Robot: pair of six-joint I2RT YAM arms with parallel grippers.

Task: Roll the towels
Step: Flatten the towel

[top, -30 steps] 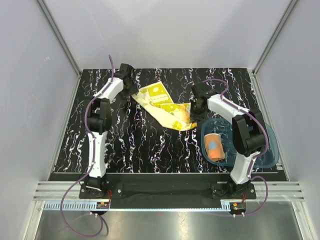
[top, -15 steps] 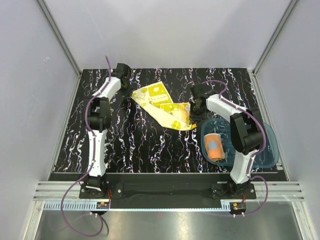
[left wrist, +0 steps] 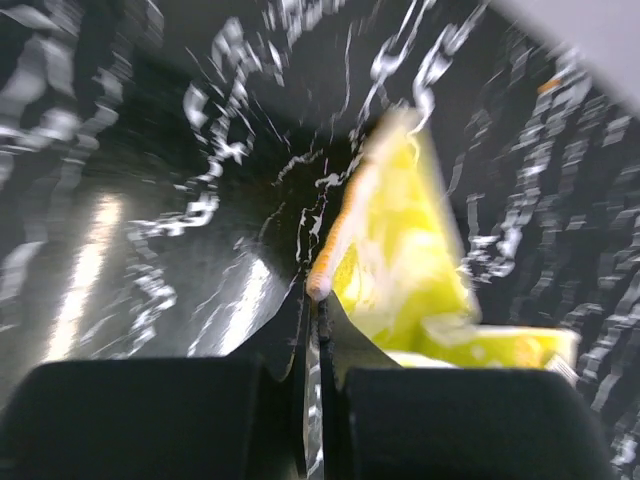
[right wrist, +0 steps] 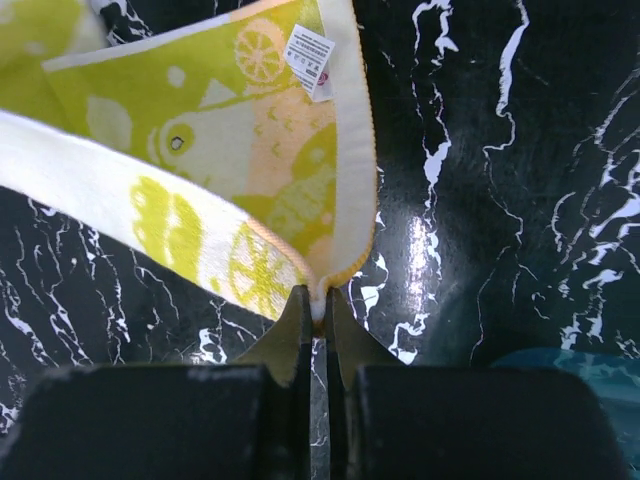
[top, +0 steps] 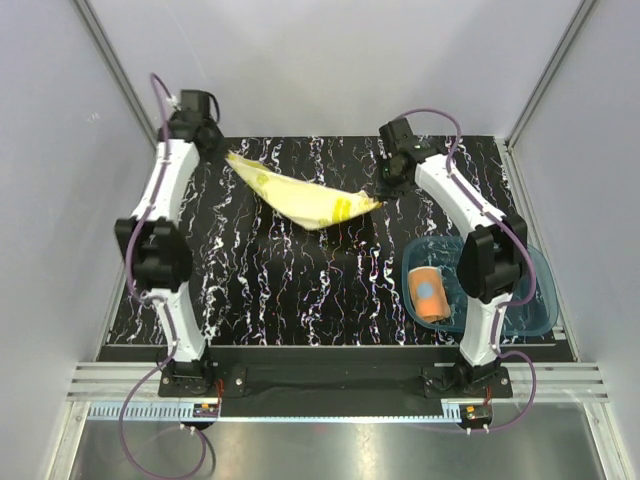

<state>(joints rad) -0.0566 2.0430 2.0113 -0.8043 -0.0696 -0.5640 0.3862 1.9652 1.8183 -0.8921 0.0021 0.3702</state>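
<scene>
Grippers: left gripper pinched tight on the 10 o'clock corner of yellow towel; right gripper pinched tight on its 3 o'clock corner. Towel hangs between them over table, toward 12 o'clock. White label by hem, print unreadable. Orange towel rolled, in tray, 4 o'clock.

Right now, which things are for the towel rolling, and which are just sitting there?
For the job:
yellow patterned cloth towel, stretched out
orange dotted cloth towel, already rolled

Just lying about:
translucent blue plastic tray, holding the rolled one
black marbled table
</scene>
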